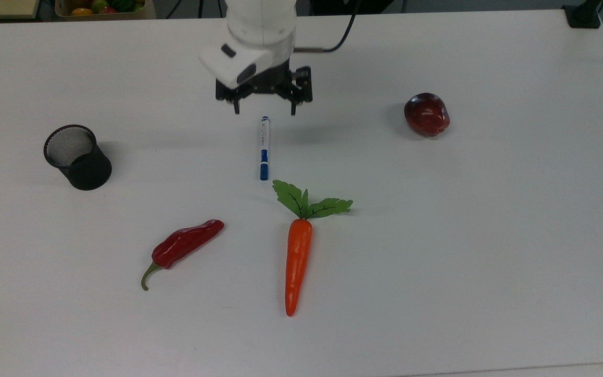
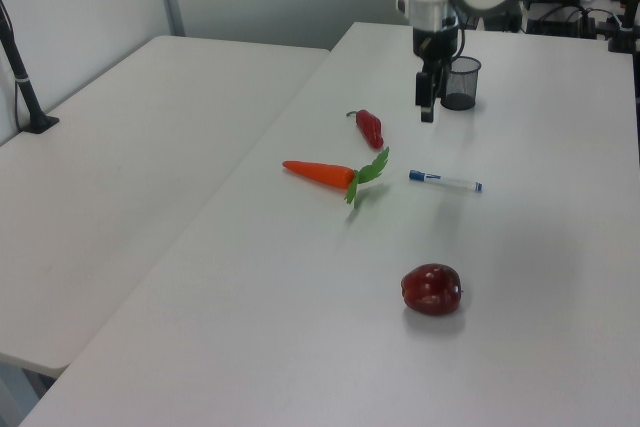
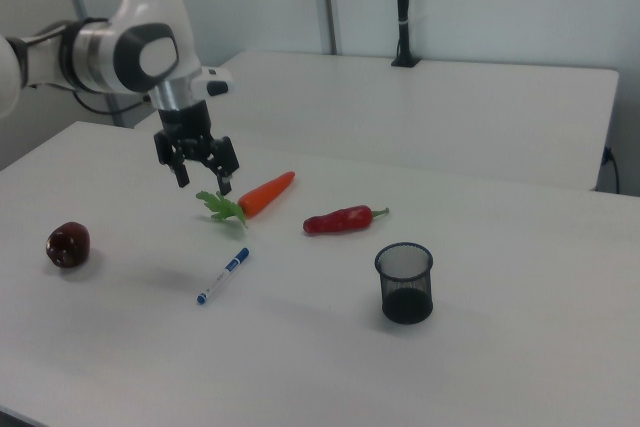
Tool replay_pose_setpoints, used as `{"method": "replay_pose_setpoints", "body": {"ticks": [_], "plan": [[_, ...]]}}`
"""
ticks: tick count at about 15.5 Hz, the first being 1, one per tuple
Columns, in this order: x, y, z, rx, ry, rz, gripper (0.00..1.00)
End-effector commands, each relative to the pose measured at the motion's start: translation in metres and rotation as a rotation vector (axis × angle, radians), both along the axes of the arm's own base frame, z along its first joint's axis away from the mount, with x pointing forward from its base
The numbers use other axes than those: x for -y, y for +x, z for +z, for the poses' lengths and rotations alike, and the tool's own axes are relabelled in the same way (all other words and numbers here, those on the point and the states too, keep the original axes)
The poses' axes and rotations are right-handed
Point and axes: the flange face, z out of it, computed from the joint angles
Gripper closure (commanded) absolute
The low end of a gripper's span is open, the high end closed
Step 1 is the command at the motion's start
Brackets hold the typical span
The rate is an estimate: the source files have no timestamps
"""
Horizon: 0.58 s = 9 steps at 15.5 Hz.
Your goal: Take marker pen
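Carrot [image 1: 297, 262] and chili [image 1: 183, 247] lie nearest the table's [image 1: 490, 262] front edge in the top view. Pen [image 1: 264, 148] lies flat mid-table just behind the carrot's leaves, blue cap toward them. Cup [image 1: 77, 156] stands toward the top view's left edge, apple [image 1: 426, 114] toward its right. Gripper [image 1: 264, 110] hangs above the pen, fingers spread wide, holding nothing.

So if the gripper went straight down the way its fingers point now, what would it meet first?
Probably the pen. The gripper hangs open, pointing down; the marker pen lies flat right beneath it.
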Motion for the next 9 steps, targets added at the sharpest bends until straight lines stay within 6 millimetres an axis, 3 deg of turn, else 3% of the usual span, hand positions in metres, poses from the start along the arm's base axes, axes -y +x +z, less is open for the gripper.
{"method": "replay_pose_setpoints", "body": {"ticks": [1,5,9], "plan": [[0.005,-0.038,0.064,0.009,-0.012,0.003,0.0],[0.03,-0.07,0.118,0.022,-0.002,-0.017,0.0],[0.047,-0.084,0.137,0.008,-0.002,0.02,0.0]]}}
